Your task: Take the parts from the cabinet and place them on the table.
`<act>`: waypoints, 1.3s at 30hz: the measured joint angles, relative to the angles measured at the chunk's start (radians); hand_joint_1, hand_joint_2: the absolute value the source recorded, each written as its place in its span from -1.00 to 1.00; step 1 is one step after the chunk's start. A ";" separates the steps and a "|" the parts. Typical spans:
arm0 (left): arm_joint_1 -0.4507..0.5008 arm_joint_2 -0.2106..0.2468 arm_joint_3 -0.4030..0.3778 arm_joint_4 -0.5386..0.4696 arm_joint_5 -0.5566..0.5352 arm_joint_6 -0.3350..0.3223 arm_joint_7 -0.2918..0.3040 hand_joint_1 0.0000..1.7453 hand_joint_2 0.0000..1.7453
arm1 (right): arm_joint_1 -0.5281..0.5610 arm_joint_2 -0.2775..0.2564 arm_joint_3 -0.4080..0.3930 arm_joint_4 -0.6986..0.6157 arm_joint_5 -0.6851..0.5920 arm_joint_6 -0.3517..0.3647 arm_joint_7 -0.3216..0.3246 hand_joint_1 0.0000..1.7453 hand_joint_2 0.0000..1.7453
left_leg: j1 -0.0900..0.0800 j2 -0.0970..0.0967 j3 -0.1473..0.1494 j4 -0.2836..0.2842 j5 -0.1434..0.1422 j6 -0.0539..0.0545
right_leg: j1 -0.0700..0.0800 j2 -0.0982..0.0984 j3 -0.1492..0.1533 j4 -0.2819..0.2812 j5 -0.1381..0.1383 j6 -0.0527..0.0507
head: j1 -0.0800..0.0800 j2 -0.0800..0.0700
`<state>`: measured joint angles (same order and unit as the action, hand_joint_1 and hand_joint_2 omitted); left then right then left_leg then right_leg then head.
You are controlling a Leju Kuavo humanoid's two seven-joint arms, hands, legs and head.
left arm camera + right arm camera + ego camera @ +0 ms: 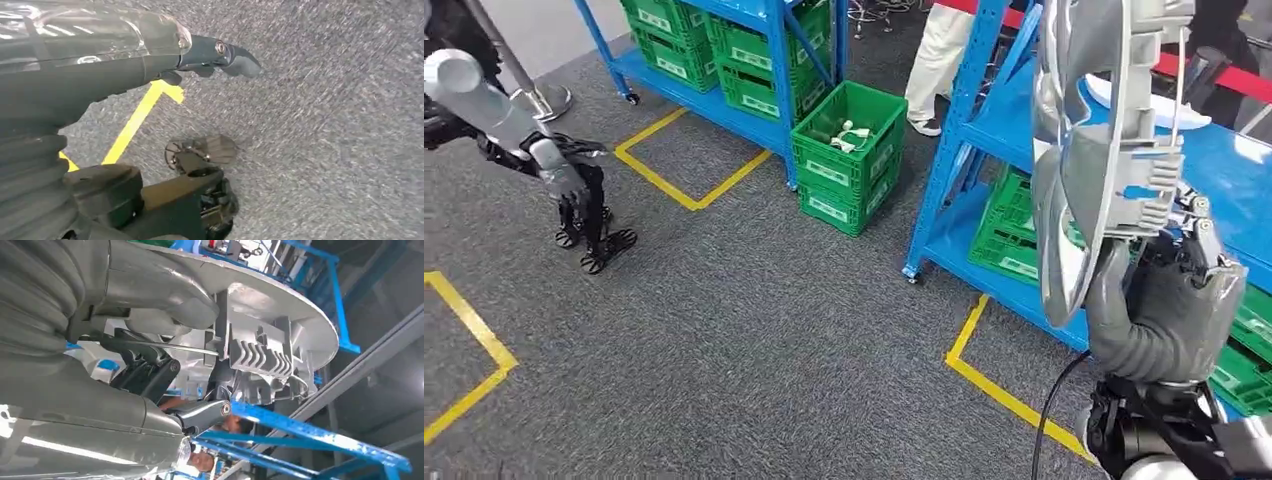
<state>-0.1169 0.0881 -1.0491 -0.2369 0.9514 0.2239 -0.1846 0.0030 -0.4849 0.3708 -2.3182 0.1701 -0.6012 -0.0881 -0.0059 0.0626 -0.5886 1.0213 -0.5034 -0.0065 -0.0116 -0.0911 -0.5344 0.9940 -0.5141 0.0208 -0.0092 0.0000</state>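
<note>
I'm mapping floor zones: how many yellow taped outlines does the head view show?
3 outlines: one by the left rack, one at lower left, one by the right rack. Others may lie outside the frame.

Silver-grey moulded part (1089,140), curved shell with ribbed inner bracket, held upright in the right hand (1169,300); apparently plastic, beside the blue cabinet (984,120).

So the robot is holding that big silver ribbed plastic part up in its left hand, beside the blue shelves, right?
Not quite: the right hand holds the big silver ribbed plastic part up beside the blue metal shelves, as the head view shows. The left hand hangs over the grey carpet, holding nothing.
</note>
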 joint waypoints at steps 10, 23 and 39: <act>0.000 -0.017 0.000 0.001 0.009 -0.023 0.015 -1.00 1.00 | 0.020 0.004 -0.028 -0.012 0.009 0.035 0.000 1.00 1.00 | -0.008 -0.121 -0.003 -0.009 0.022 0.036 | -0.001 0.096 -0.070 0.185 -0.067 0.000 | 0.032 0.000; -0.003 -0.002 0.002 0.004 0.023 -0.047 0.032 -1.00 1.00 | -0.078 0.043 0.015 0.026 0.063 0.042 0.044 1.00 1.00 | 0.016 -0.061 -0.175 0.295 -0.102 -0.031 | -0.001 0.052 0.013 -0.019 0.003 -0.039 | 0.000 0.000; -0.007 0.015 0.003 0.005 0.021 -0.058 0.026 -1.00 1.00 | -0.109 0.064 0.074 0.053 0.072 0.024 0.050 1.00 1.00 | -0.003 -0.091 -0.033 0.009 0.027 0.025 | -0.004 0.087 -0.123 0.308 -0.151 -0.001 | 0.034 0.000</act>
<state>-0.1241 0.1030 -1.0456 -0.2319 0.9728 0.1659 -0.1583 -0.1059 -0.4208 0.4444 -2.2656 0.2426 -0.5776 -0.0378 -0.0091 -0.0282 -0.6215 1.0305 -0.4766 0.0183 -0.0154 -0.0037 -0.6569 1.3018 -0.6656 0.0195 0.0248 0.0000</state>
